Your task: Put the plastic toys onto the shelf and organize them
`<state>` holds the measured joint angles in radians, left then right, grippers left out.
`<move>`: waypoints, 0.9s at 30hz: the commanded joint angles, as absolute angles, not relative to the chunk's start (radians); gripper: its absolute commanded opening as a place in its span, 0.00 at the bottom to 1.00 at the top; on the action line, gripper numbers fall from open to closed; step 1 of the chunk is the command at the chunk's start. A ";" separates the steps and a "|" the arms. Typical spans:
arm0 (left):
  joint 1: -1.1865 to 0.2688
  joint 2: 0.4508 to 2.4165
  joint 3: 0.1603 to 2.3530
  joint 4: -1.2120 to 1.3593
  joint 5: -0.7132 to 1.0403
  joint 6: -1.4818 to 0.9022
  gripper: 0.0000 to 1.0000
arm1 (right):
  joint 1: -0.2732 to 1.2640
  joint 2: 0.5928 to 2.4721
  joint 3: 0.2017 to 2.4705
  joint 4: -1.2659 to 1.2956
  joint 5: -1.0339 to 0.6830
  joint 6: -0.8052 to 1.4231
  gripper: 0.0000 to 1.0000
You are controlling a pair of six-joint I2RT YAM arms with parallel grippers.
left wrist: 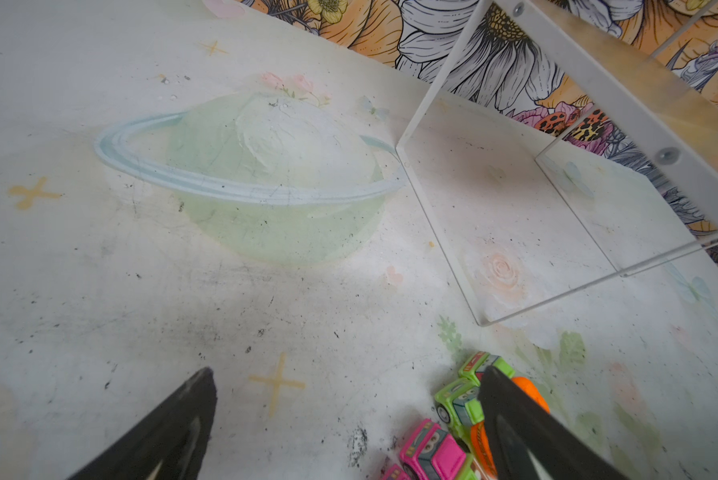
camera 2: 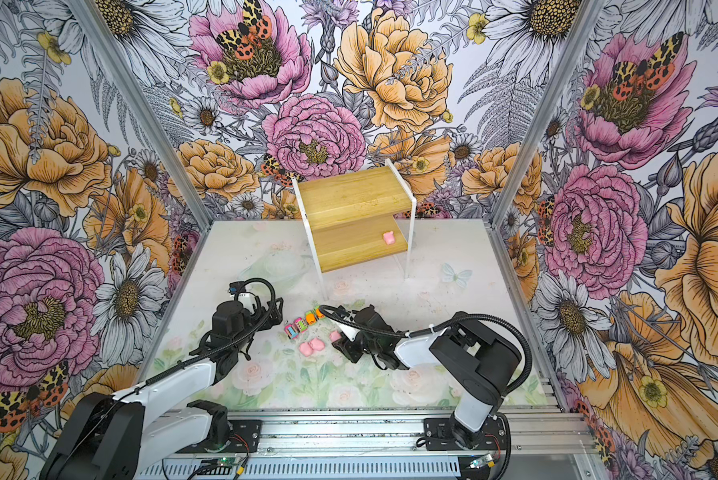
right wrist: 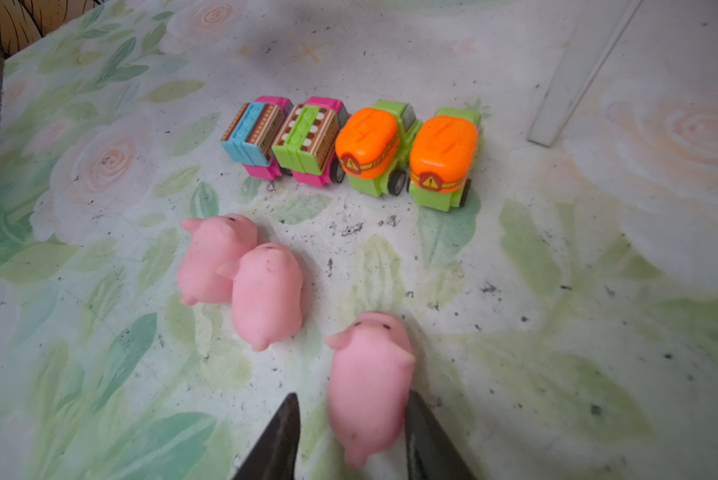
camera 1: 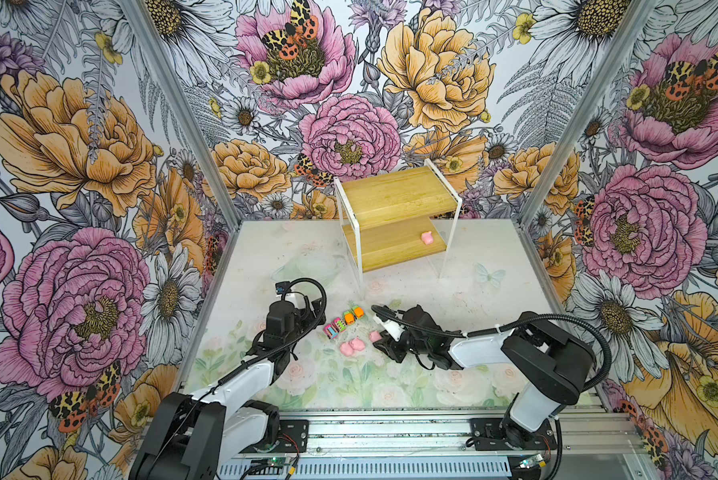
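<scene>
Closest to me, my right claw (right wrist: 353,395) is down low over the counter (camera 1: 390,386). Its jaws are spread around one pink pig (right wrist: 370,374). One finger is right against the pig and the other has a gap. Just past it, two more pigs (right wrist: 266,291) lie touching each other. My left claw (left wrist: 347,370) is spread wide and holds nothing, right beside the cars. The two pink cars (right wrist: 311,137) and two orange-and-green cars (right wrist: 370,145) stand in one tight row. Far back is the shelf (camera 1: 394,191), with one last pig (camera 1: 426,237) on its lower board, near the right end.
</scene>
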<state>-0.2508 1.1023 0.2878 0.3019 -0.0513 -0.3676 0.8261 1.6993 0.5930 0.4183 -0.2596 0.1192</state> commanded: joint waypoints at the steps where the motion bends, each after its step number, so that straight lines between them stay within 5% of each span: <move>1: -0.241 1.108 0.305 0.300 -0.036 -0.372 0.99 | 0.825 1.733 0.588 0.490 -0.268 0.122 0.42; 19: -0.240 1.114 0.311 0.297 -0.038 -0.372 0.99 | 0.808 1.811 0.591 0.591 -0.275 0.124 0.41; 23: -0.240 1.116 0.311 0.296 -0.038 -0.373 0.99 | 0.805 1.808 0.585 0.589 -0.286 0.123 0.26; 27: -0.241 1.115 0.312 0.296 -0.038 -0.373 0.99 | 0.804 1.788 0.579 0.579 -0.289 0.124 0.21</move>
